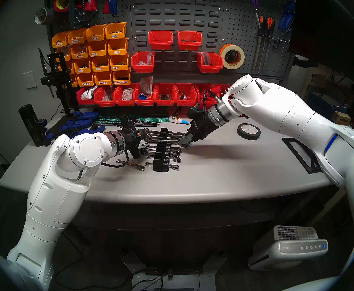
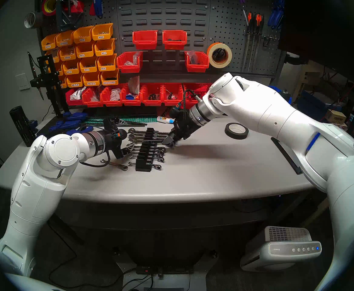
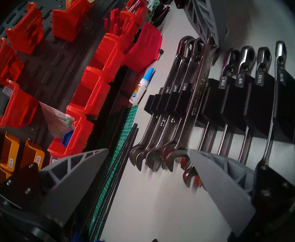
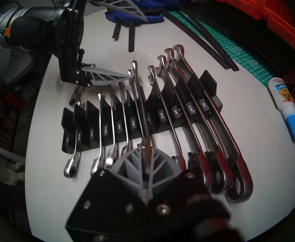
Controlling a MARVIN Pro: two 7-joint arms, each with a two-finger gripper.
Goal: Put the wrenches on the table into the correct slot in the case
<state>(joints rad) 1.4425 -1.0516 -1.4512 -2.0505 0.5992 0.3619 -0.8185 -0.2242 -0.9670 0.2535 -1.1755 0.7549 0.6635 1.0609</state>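
Note:
The black case (image 1: 161,158) (image 4: 160,121) stands mid-table with several chrome wrenches in its slots. My right gripper (image 1: 183,140) (image 4: 144,150) is shut on the ring end of a long wrench (image 4: 136,89) (image 3: 195,100). That wrench lies slantwise over the case by the 1/2 label; whether it sits in the slot I cannot tell. My left gripper (image 1: 142,135) (image 3: 148,150) is open at the case's left side, one fingertip (image 4: 131,76) touching or nearly touching that wrench's open-jaw end. A shorter wrench (image 1: 131,164) (image 2: 114,165) lies loose on the grey table (image 1: 224,168), left of the case's near end.
A black tape roll (image 1: 249,131) and a black frame (image 1: 302,154) sit to the right. A glue bottle (image 1: 179,120), a green cutting mat (image 1: 146,119) and blue clamps (image 1: 77,124) lie behind the case. Red bins (image 1: 165,95) line the back wall.

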